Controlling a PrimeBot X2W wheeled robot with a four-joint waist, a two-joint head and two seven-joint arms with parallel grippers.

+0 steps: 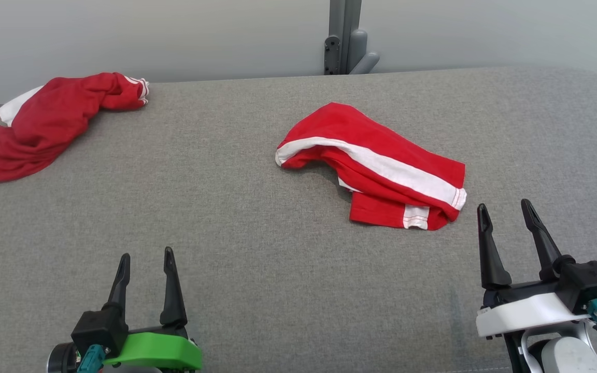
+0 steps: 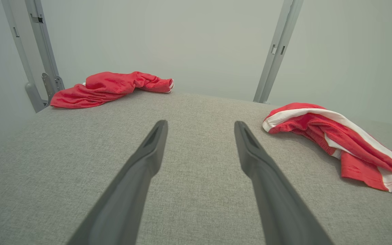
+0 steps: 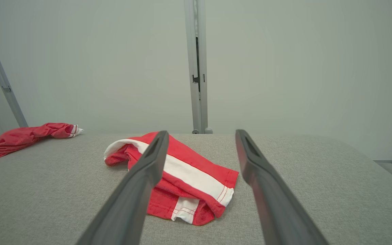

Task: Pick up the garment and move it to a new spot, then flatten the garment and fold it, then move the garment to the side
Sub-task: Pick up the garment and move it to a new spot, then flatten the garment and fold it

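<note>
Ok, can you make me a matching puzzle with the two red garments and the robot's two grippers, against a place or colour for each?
1. white-banded garment
2. mostly red garment
3. left gripper
4. right gripper

A. white mount
B. far left corner of the table
C. green mount
D. right of centre

Pairs: 1-D, 2-B, 3-C, 4-A.

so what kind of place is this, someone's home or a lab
Most likely a lab or test cell, not a home: a grey fabric-covered table stands before plain pale panels on grey metal posts, with a white-striped red garment and a second red garment crumpled on it.
</note>
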